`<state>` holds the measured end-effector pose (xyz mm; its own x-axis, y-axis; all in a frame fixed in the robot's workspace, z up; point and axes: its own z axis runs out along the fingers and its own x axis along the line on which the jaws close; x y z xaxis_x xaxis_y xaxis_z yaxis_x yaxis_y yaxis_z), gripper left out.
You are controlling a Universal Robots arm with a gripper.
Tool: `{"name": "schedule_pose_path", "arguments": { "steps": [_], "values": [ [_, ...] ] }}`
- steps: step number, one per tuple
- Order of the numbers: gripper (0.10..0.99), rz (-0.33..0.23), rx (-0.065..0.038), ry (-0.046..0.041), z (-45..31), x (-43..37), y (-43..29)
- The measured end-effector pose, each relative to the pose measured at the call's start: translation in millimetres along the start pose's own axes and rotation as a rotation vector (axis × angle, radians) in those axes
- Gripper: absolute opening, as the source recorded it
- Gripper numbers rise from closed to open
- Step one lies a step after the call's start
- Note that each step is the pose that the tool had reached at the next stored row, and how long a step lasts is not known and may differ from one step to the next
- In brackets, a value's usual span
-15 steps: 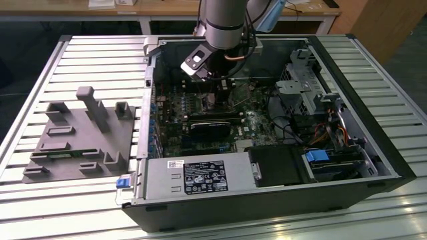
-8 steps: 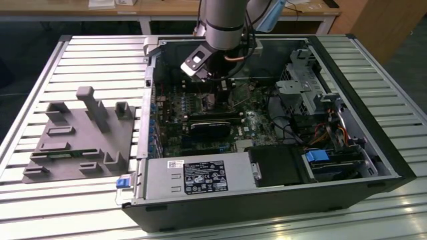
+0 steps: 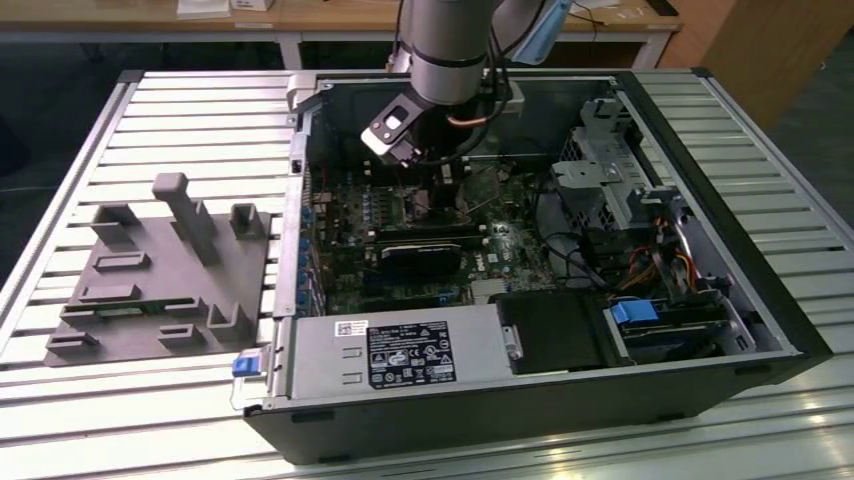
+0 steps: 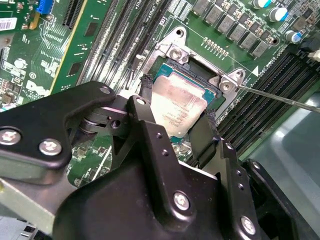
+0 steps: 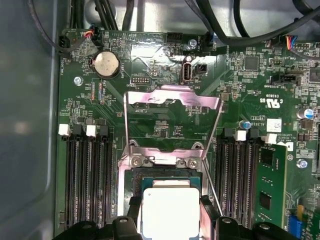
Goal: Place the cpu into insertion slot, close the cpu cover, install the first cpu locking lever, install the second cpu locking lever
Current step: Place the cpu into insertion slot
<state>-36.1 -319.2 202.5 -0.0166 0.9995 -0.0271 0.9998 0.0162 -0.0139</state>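
- On the slatted silver metal bench an open black computer tower case lies on its side, and a grey moulded fixture block sits beside it, toward the exterior view's left.
- 1 grey robot arm reaches down into the case. Its black 2-finger pincer is low over the green motherboard.
- Pincer state: clamped on the small flat square cpu with the silvery metal top. Both wrist views show 1 black finger against each of 2 opposite edges of the chip.
- Cpu position: inside the outline of the square insertion slot with the silvery metal rim, directly over its dark centre.
- In the second wrist view the chip looks slightly tilted against the slot. Cannot tell whether it is seated or just above the contacts.
- The thin silvery cpu cover frame with the cut-out window is swung open, hinged at the slot edge farthest from the pincer. Board shows through its window.
- 1 thin bare steel lever rod runs out from a corner screw of the slot rim, beside the chip, not latched over the cover. The same rod appears in the first wrist view.
- Long narrow black memory slots flank the slot on both sides.
- 1 round silver coin cell sits on the board beyond the open cover.
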Motion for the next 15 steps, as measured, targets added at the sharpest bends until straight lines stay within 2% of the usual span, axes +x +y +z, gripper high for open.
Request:
{"name": "schedule_pose_path", "arguments": {
  "steps": [15],
  "values": [
    [0.537, 0.017, 0.0, 0.0002, 8.7, 5.0, 0.1]
  ]
}}
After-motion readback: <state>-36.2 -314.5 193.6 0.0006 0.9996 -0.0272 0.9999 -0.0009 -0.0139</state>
